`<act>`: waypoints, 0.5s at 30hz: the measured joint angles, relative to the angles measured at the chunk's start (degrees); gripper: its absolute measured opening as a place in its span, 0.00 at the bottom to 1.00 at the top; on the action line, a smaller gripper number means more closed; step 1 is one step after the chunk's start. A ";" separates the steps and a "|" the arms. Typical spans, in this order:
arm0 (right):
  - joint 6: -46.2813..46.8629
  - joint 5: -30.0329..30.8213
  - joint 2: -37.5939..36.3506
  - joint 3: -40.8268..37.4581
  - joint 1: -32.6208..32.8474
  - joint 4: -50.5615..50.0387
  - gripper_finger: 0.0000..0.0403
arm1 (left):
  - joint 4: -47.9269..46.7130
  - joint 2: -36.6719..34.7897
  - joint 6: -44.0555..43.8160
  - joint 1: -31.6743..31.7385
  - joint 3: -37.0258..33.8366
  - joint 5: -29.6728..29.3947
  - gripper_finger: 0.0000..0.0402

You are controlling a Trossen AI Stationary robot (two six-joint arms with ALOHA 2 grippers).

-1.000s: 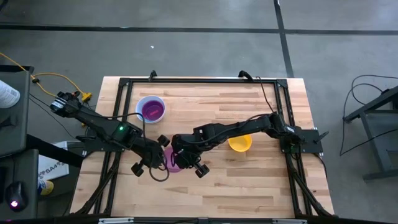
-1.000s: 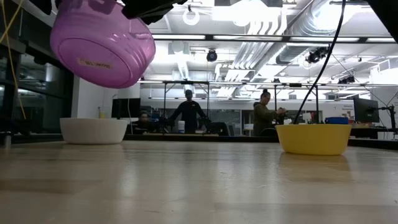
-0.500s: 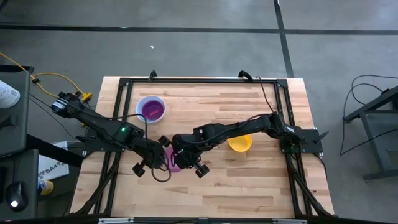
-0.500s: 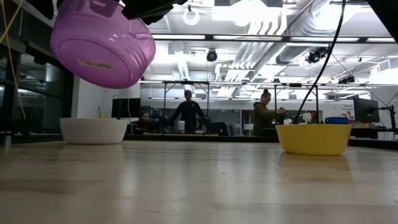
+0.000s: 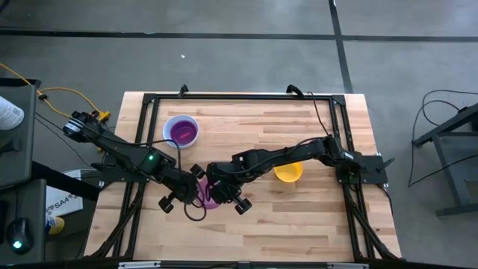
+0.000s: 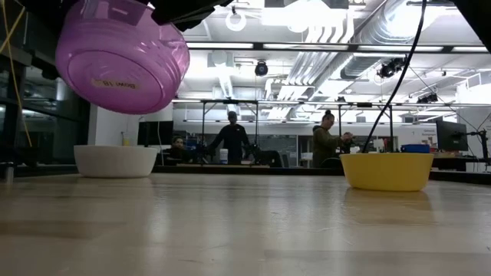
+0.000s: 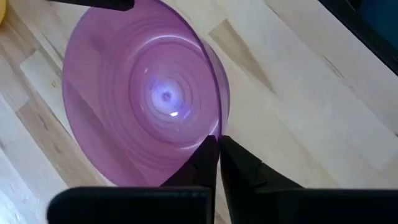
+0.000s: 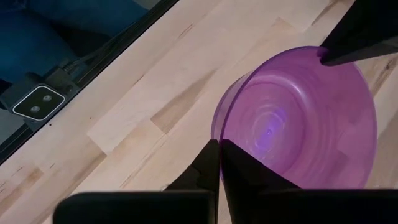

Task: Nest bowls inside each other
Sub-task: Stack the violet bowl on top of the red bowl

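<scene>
I have the purple bowl [image 6: 121, 57] lifted clear of the tabletop [image 5: 261, 224], near its front middle. My left tool [image 7: 216, 142] pinches one side of its rim, my right tool [image 8: 219, 144] the opposite side. The yellow bowl [image 5: 287, 173] sits just beside the right arm.

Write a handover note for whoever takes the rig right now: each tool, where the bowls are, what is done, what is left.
Left tool: shut on the rim of the purple bowl, which is held above the table.
Right tool: shut on the opposite rim of the same bowl.
White bowl, with a purple-looking bowl inside it: far left of the table.
Yellow bowl: alone on the right side.
Done: one nesting, in the white bowl.
Left: one tool lets go, the held bowl goes into the stack, then the yellow one. No other bowls are in view.
</scene>
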 joint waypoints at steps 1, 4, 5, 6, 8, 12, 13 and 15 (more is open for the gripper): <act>0.01 0.03 0.00 0.00 0.01 0.08 0.01 | 0.00 0.00 0.15 -0.02 0.00 -0.05 0.02; 0.03 0.05 0.00 0.00 0.00 0.02 0.01 | -0.24 0.00 0.83 0.00 0.00 -0.64 0.01; 0.02 0.04 0.00 0.00 0.00 0.04 0.01 | -0.25 0.00 0.83 0.00 0.00 -0.72 0.01; 0.03 0.01 0.00 0.00 0.00 0.04 0.01 | -0.23 0.00 0.87 0.00 0.00 -0.80 0.01; 0.04 0.05 -0.02 0.00 0.00 0.04 0.01 | -0.22 0.00 1.07 -0.02 0.00 -0.92 0.01; 0.07 0.03 -0.04 0.00 0.00 0.04 0.01 | -0.24 0.00 1.20 0.00 0.00 -1.04 0.01; 0.11 0.01 -0.04 0.00 0.00 0.04 0.01 | -0.24 0.00 1.30 0.00 0.00 -1.06 0.00; 0.17 0.03 -0.06 0.00 0.00 0.04 0.01 | -0.22 0.00 1.73 -0.01 0.00 -1.16 0.00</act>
